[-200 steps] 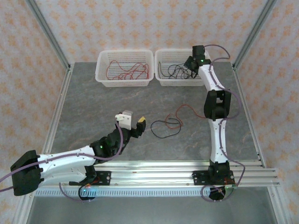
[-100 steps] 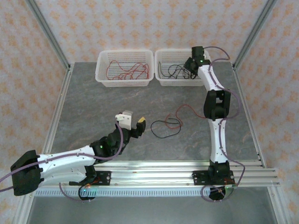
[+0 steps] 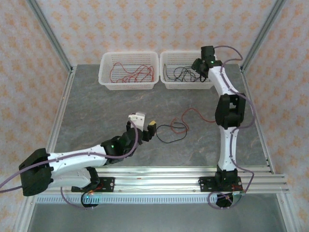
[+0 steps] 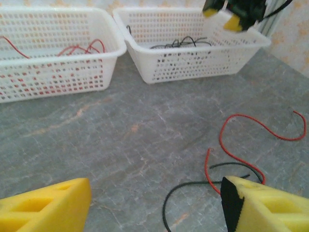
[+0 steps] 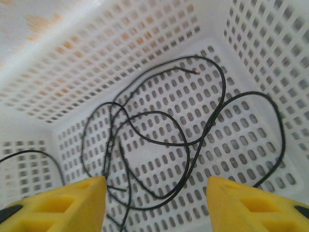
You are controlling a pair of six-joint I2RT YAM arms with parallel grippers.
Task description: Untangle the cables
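A thin black cable lies in a loop on the grey table, crossed by a thin red cable. In the left wrist view the black cable curves between my fingers and the red cable runs up and right. My left gripper hovers open just left of the loop, with nothing held. My right gripper is open over the right basket, above several loose black cables. Its yellow fingertips hold nothing.
Two white mesh baskets stand at the back: the left basket holds red wires, the right basket black ones. Both baskets also appear in the left wrist view, the right basket ahead. Metal frame posts line the table's sides.
My left arm has reached forward and right, bringing its open gripper close to the black loop. The right gripper has shifted slightly right over its basket.
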